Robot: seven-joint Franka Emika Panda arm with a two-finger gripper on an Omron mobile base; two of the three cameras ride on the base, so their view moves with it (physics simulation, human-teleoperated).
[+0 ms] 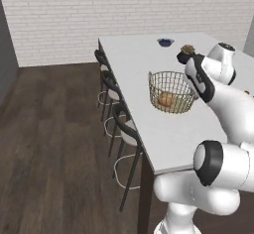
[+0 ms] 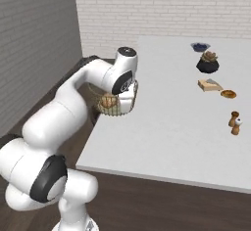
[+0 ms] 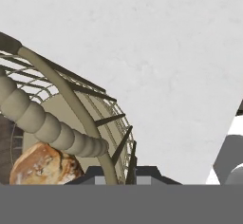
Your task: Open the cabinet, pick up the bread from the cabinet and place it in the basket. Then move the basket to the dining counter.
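Item: basket (image 1: 172, 91), round wire-mesh bowl, wider than tall, solid pale base. Location: held in the air, well above the white bench (image 1: 149, 129), near its stool-side edge; the base does not touch the top. Contents: one bread (image 1: 166, 99), golden-brown roll, lying on the base.

Item: claw (image 3: 116, 173). State: pinched together on the basket's rim wire, at the side nearest the arm, as the hand view shows the rim passing between the tips.

Handling, judged: the basket looks light and stiff, but thin wire gives a narrow, slippery purchase; held at one side of the rim it will want to tip away from the grip. The bread is loose and could roll toward the low side if the basket tilts. The rim is the sound place to hold; the mesh wall offers nothing firm.

Status, judged: bread loaded, basket at the bench; setting down flat and letting go is what is left.

Other stock on the bench: potted plant (image 2: 208, 62), dark bowl (image 2: 200, 46), shakers (image 2: 235, 122). Stools (image 1: 119, 124) along the side.
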